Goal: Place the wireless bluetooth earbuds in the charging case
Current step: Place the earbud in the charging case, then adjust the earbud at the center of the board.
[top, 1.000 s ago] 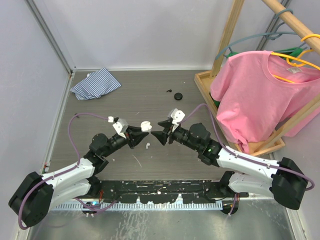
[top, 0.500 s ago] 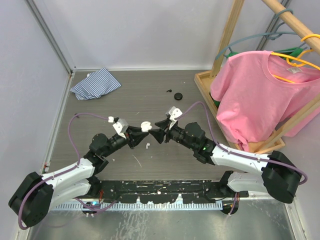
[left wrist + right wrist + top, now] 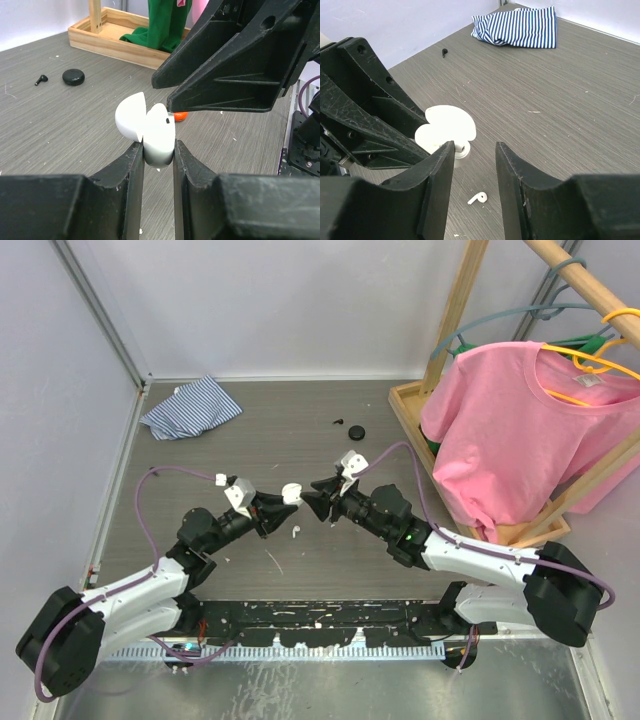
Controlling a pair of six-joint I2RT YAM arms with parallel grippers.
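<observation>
My left gripper (image 3: 158, 150) is shut on a white charging case (image 3: 155, 135) and holds it above the table with its lid swung open. From above, the case (image 3: 291, 491) hangs between the two gripper tips. My right gripper (image 3: 475, 146) is open, with nothing between its fingers; its left fingertip is at the case's open mouth (image 3: 445, 130). A small white part shows in that mouth. A white earbud (image 3: 479, 198) lies loose on the table below (image 3: 296, 532). A small orange-red thing (image 3: 180, 116) shows just behind the case; whether anything touches it I cannot tell.
A black earbud (image 3: 339, 422) and a round black case (image 3: 356, 432) lie further back. A striped cloth (image 3: 190, 407) is bunched in the far left corner. A wooden rack (image 3: 415, 415) with a pink shirt (image 3: 520, 430) fills the right side.
My right gripper has moved only slightly beside the case and its jaws have narrowed. The left gripper has kept its hold and hardly moved.
</observation>
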